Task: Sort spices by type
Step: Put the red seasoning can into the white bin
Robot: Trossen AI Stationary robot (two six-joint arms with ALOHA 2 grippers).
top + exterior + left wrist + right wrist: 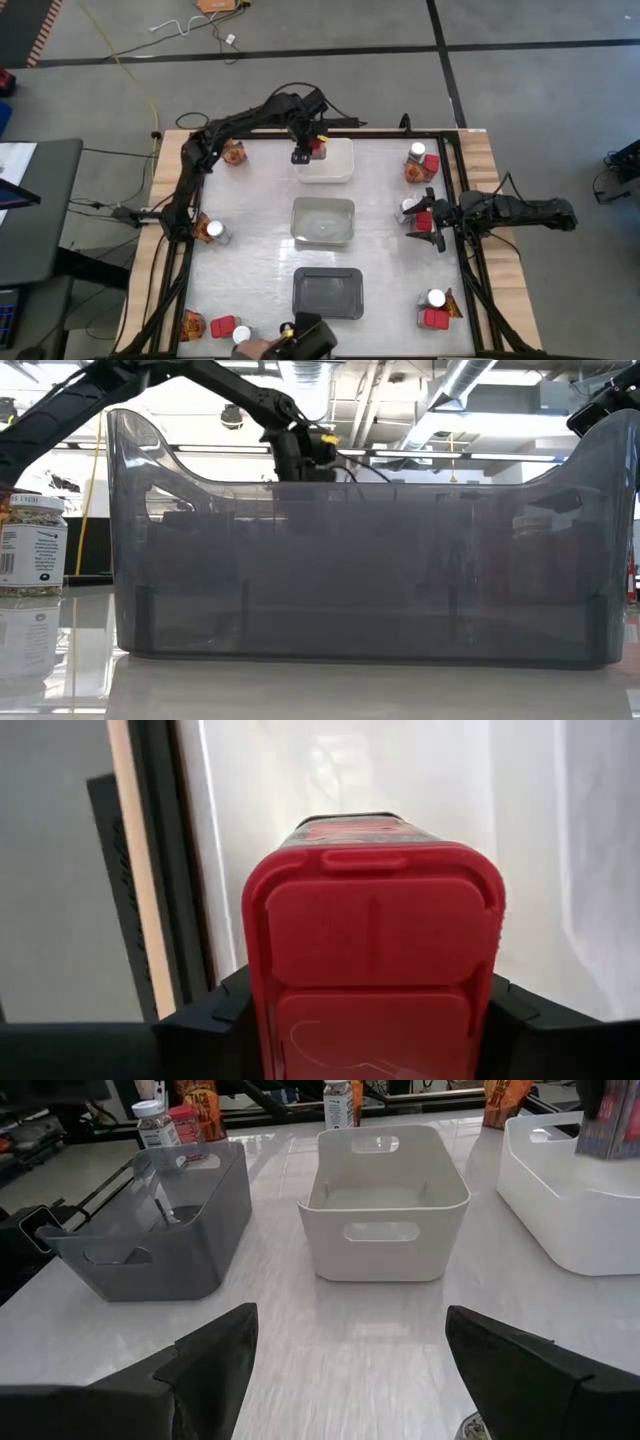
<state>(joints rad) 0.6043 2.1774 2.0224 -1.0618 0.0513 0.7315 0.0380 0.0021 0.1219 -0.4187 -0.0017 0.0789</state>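
Note:
My left gripper point(303, 152) hangs over the white tray point(340, 172) at the table's far side, shut on a red boxy container point(372, 950) whose flip lid faces the wrist. My right gripper point(345, 1370) waits open at the right edge with nothing between its fingers. Other spices stand on the table in small groups of red containers, orange-brown packets and white-lidded jars: far left point(234, 153), left point(210, 231), near left point(218, 327), far right point(420, 163), right point(413, 211) and near right point(435, 310). My left gripper pinches the red container between its two fingers, one on each side wall point(262, 1020) just below the lid point(380, 925). The fingers come from above, pointing steeply down. The container hangs lid-up, lifted clear above the white tray.
A light grey tray point(322, 222) sits mid-table and a dark grey tray point(328, 293) nearer the front edge, filling the low view point(360, 570). A jar point(30, 545) stands left of it there. A black device point(312, 338) stands at the near edge.

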